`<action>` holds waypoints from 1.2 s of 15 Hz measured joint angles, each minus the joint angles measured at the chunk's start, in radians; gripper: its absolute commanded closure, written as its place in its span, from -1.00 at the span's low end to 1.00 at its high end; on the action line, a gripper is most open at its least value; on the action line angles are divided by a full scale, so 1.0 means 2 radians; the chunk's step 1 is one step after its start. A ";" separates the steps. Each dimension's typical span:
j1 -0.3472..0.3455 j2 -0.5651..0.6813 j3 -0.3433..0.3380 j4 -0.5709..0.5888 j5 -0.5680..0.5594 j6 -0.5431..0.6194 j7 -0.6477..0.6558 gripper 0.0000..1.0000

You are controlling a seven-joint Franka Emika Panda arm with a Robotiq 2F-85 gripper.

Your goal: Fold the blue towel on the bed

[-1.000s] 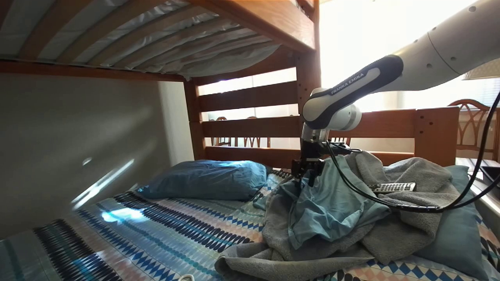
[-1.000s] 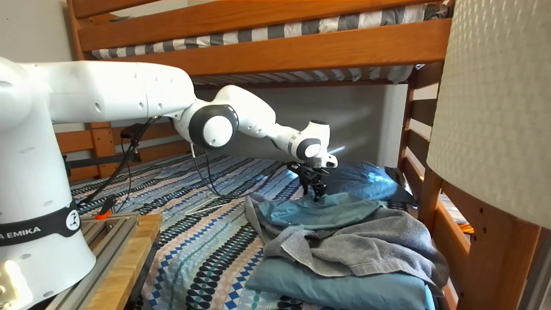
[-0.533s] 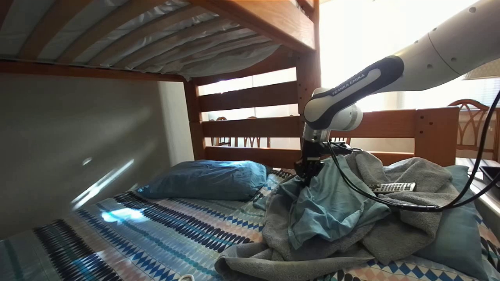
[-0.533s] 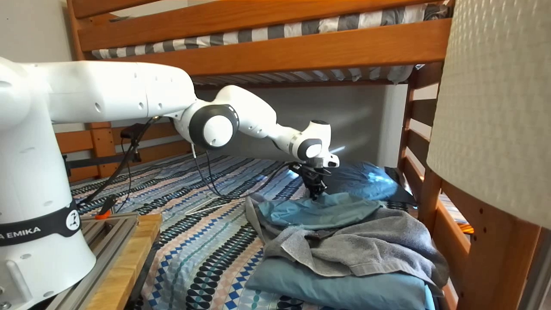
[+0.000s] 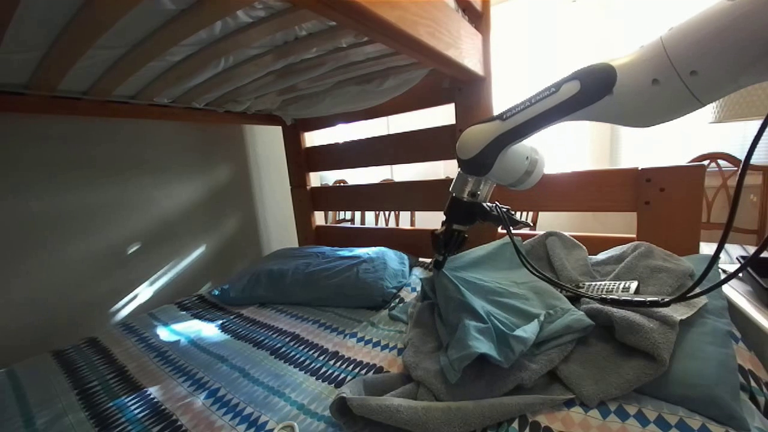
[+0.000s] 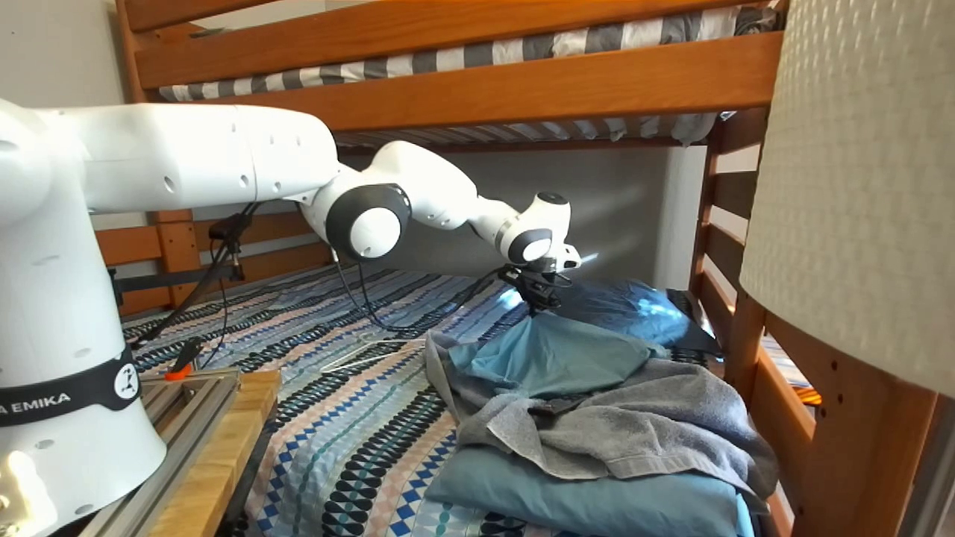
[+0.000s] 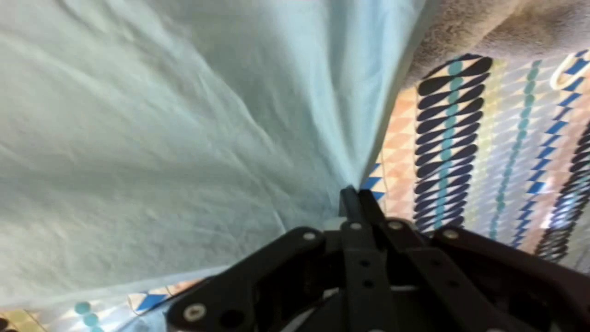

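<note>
Gripper (image 7: 357, 193) closed tight, pinching the blue cloth (image 5: 498, 312) into a tented peak above the grey blanket (image 5: 630, 351). Remote (image 5: 607, 288) rests on the blanket; bed (image 5: 270, 360) lies beneath it.

Home bdrm: wooden bunk bed (image 6: 515, 93) w/ patterned cover (image 5: 252, 360), pillow (image 5: 318, 276) on it, plus remote (image 5: 611, 287) & lampshade (image 6: 858, 194).
</note>
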 measured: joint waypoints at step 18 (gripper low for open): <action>-0.055 0.003 -0.106 -0.007 0.003 0.026 0.183 -1.00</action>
